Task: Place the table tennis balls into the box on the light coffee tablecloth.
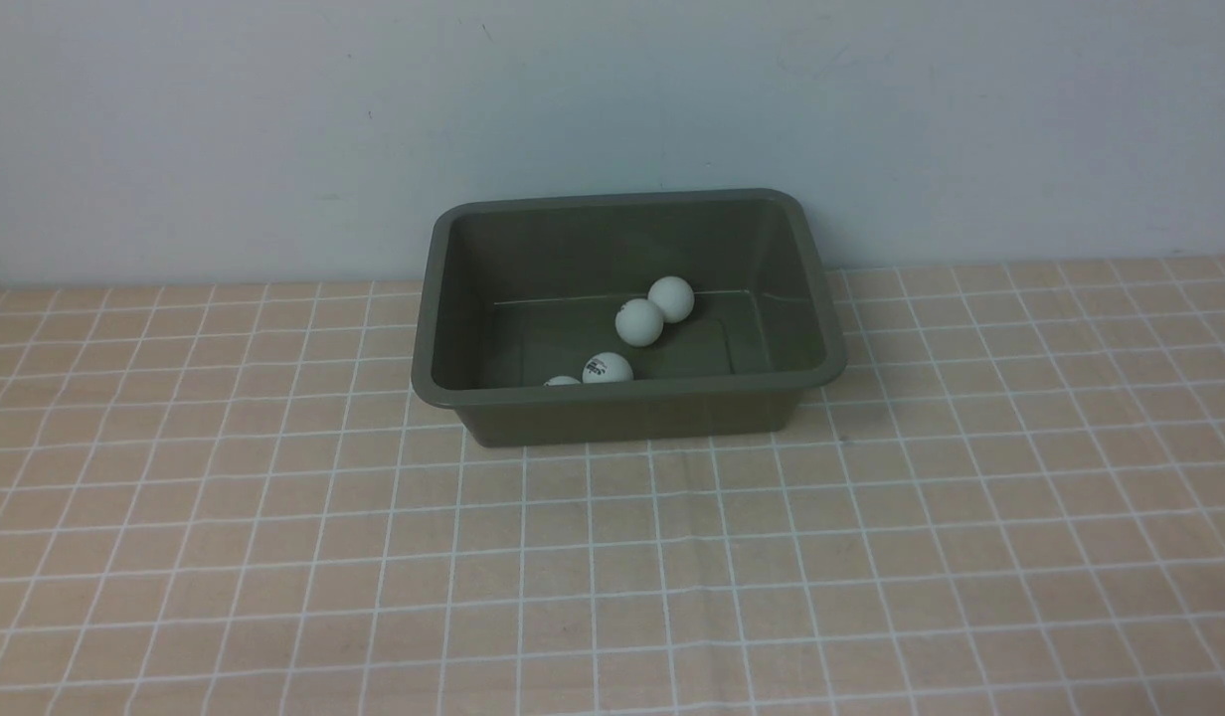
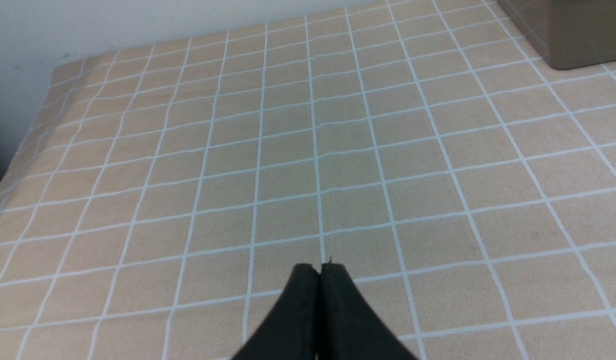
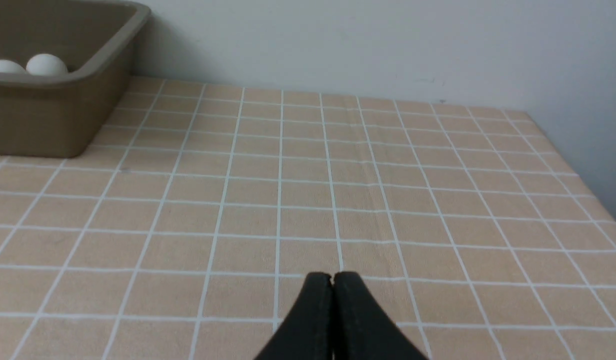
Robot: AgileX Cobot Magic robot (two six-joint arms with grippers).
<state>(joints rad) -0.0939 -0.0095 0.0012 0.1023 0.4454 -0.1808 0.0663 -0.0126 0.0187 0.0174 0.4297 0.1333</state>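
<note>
The olive-green box (image 1: 627, 396) stands on the light coffee tablecloth (image 1: 612, 557) near the back wall. Inside it lie several white table tennis balls: two touching near the middle (image 1: 670, 298) (image 1: 638, 321), one with a dark logo by the front wall (image 1: 607, 369), and another half hidden behind the front rim (image 1: 563, 381). Neither arm shows in the front view. My left gripper (image 2: 320, 267) is shut and empty above bare cloth, with the box's corner (image 2: 573, 35) far off. My right gripper (image 3: 332, 276) is shut and empty too; the box (image 3: 53, 115) and two balls (image 3: 46, 65) sit far from it.
A pale wall runs behind the table. The cloth's edge drops off at the side in the left wrist view (image 2: 18, 160) and in the right wrist view (image 3: 588, 185). Checked cloth stretches in front of and on both sides of the box.
</note>
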